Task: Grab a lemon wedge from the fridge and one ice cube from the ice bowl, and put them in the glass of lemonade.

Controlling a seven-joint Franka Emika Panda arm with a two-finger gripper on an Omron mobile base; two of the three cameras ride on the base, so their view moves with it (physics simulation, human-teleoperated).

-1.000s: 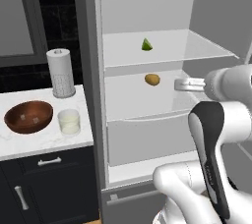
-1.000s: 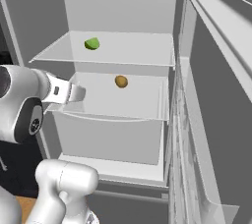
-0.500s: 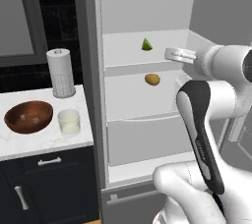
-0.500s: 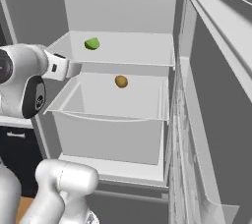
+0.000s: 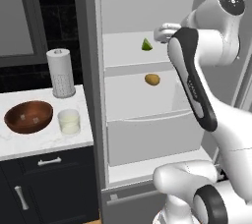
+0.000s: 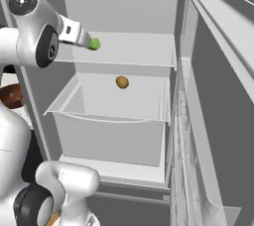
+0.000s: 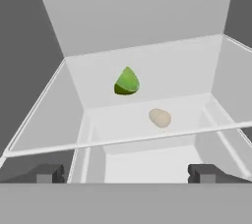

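Two fingertips (image 7: 49, 173) spread wide, tool (image 7: 125, 173) empty, short of shelf edge; lemon wedge (image 7: 126, 81) beyond

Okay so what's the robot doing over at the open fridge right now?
The gripper is open and empty, reaching toward the lemon wedge on the fridge's upper shelf. A tan oval item lies on the shelf below. On the counter, the ice bowl and the glass of lemonade wait, apparently untouched.
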